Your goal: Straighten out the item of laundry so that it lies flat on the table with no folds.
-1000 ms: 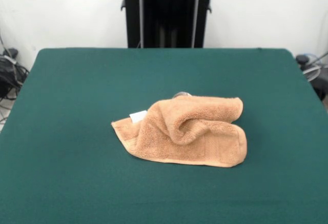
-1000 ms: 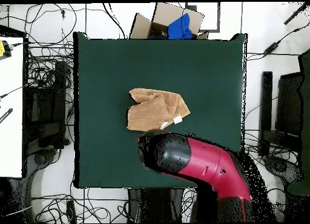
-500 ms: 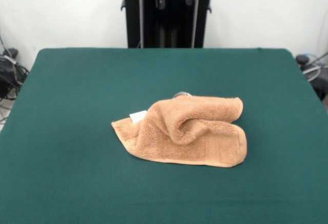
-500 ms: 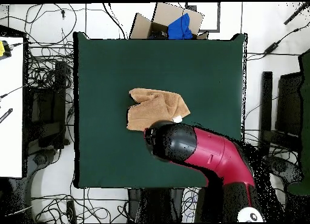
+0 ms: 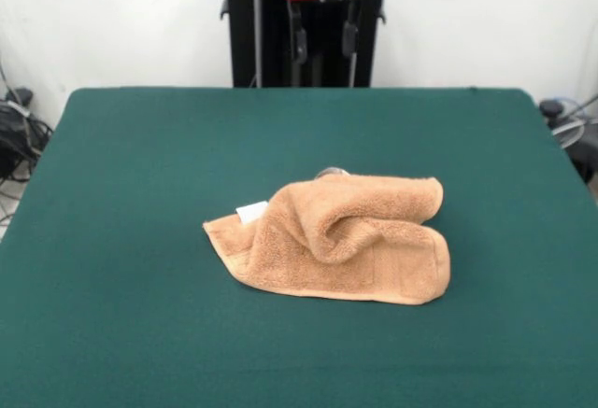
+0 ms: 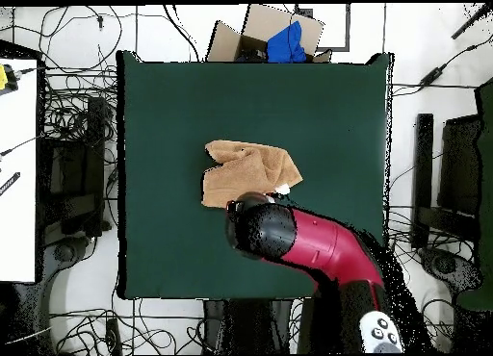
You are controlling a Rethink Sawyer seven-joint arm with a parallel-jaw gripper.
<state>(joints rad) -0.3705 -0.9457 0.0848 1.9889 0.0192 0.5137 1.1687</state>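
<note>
The item of laundry (image 5: 332, 238) is an orange-tan towel, crumpled and folded over itself near the middle of the green table (image 5: 140, 147). A white tag (image 5: 252, 212) sticks out at its left edge. My gripper (image 5: 325, 46) hangs high above the table's far side, behind the towel and well clear of it. It is open, with nothing between its two black fingers (image 5: 301, 44). From overhead, the towel (image 6: 248, 172) lies mid-table (image 6: 164, 112), and the arm's black and red head (image 6: 262, 229) sits just below it and hides the gripper.
Past the table's top edge in the overhead view, a cardboard box (image 6: 231, 37) holds a blue cloth (image 6: 285, 42). Cables cover the floor around the table. A white surface (image 6: 17, 169) lies to the left and black equipment (image 6: 424, 179) to the right.
The gripper has come down into the front view: first only fingertips at the top edge, now both fingers and the red wrist show. The towel has not moved.
</note>
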